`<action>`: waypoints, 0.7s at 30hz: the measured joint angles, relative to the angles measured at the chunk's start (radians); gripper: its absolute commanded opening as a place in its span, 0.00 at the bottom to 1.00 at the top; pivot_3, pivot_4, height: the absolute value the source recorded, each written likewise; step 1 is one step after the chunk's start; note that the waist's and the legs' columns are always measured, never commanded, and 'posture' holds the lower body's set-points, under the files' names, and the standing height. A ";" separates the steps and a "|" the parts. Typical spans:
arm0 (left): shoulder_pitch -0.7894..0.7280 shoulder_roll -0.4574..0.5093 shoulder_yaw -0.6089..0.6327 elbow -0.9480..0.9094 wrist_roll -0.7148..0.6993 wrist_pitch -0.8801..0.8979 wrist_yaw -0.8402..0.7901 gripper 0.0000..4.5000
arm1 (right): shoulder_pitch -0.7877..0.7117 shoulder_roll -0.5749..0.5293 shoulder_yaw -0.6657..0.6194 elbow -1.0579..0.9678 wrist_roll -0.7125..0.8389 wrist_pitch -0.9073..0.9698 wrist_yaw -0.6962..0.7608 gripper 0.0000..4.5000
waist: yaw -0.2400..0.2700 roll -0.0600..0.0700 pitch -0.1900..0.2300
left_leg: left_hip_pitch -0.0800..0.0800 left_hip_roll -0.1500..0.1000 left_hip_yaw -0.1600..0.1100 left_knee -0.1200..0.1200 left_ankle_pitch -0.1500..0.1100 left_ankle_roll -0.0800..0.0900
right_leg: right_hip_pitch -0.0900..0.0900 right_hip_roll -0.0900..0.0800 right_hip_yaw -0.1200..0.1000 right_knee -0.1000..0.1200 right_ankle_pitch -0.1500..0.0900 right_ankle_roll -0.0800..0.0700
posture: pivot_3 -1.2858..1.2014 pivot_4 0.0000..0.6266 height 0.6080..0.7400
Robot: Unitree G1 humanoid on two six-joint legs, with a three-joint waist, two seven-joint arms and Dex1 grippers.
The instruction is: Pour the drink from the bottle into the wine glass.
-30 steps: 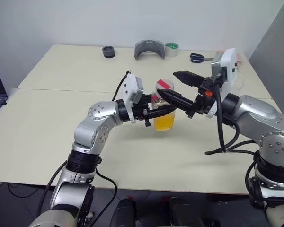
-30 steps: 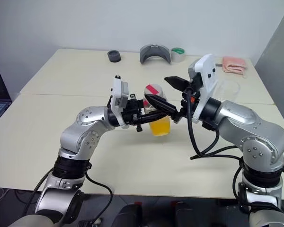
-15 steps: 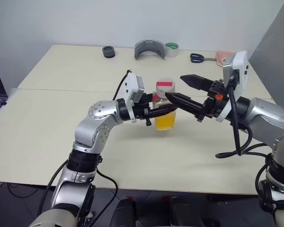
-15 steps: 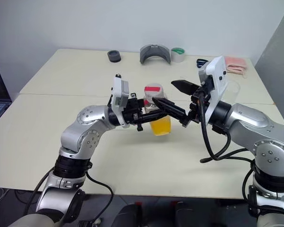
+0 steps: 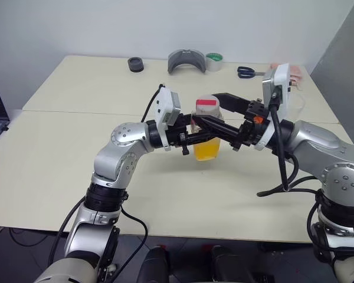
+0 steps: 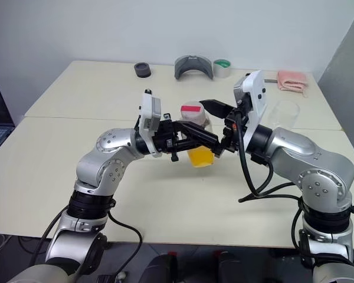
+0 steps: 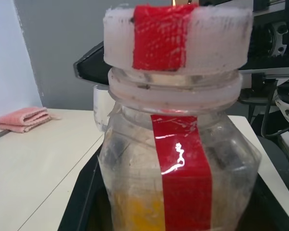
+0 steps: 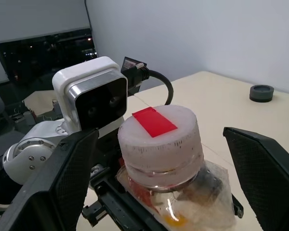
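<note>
Clamping the bottle [image 5: 204, 137] at mid-body with the left gripper [image 5: 192, 137], fingers clenched on its clear sides. Held upright over the middle of the table [image 5: 59, 153]; the base is well clear of the tabletop. Bracketing the white cap [image 8: 160, 144] with the right gripper [image 8: 159, 131], fingers [image 8: 62, 183] spread wide, one on each side of the cap and apart from it, grasping nothing.

Seen from the head views: both arms meeting at the bottle, with the drink [image 5: 205, 151], orange-yellow, filling the bottle's lower part. Along the far edge, well apart from the bottle: a black round piece [image 5: 135, 63], a grey curved object [image 5: 186, 61], a green tape roll [image 5: 213, 61] and scissors [image 5: 246, 72].

Seen from the right eye: the wine glass [image 6: 282, 112] on the table beyond the right arm, clear and well apart from the bottle, with a pink cloth [image 6: 292, 79] farther back. From the left eye, largely hidden behind that arm.

Seen from the left wrist: close on the bottle, one red strip down its body, another across the cap, a black finger of the right gripper behind the cap, and part of the glass's bowl past the bottle's shoulder.

Seen from the right wrist: looks down on the cap's top with its red patch, and on the left wrist's white camera housing [image 8: 94, 96] just behind the bottle.
</note>
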 measured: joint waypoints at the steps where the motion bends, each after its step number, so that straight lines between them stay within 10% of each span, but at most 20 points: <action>1: 0.000 0.000 0.000 0.000 0.000 0.000 0.000 0.39 | 0.000 0.002 0.003 0.001 -0.008 -0.004 0.003 0.98 | 0.000 0.000 0.000 | 0.000 0.000 0.000 0.000 0.000 0.000 | 0.000 0.000 0.000 0.000 0.000 0.000 | 0.52 0.24 1.00; 9: 0.000 0.001 0.000 0.000 0.001 0.002 0.003 0.39 | -0.006 0.017 0.020 0.017 -0.058 -0.052 0.031 0.46 | 0.000 0.000 0.000 | 0.000 0.000 0.000 0.000 0.000 0.000 | 0.000 0.000 0.000 0.000 0.000 0.000 | 0.52 0.24 1.00; 21: 0.000 0.001 0.019 -0.001 -0.005 0.002 0.002 0.39 | -0.034 0.011 0.047 0.020 -0.129 -0.087 0.067 0.44 | 0.000 0.000 0.000 | 0.000 0.000 0.000 0.000 0.000 0.000 | 0.000 0.000 0.000 0.000 0.000 0.000 | 0.52 0.24 1.00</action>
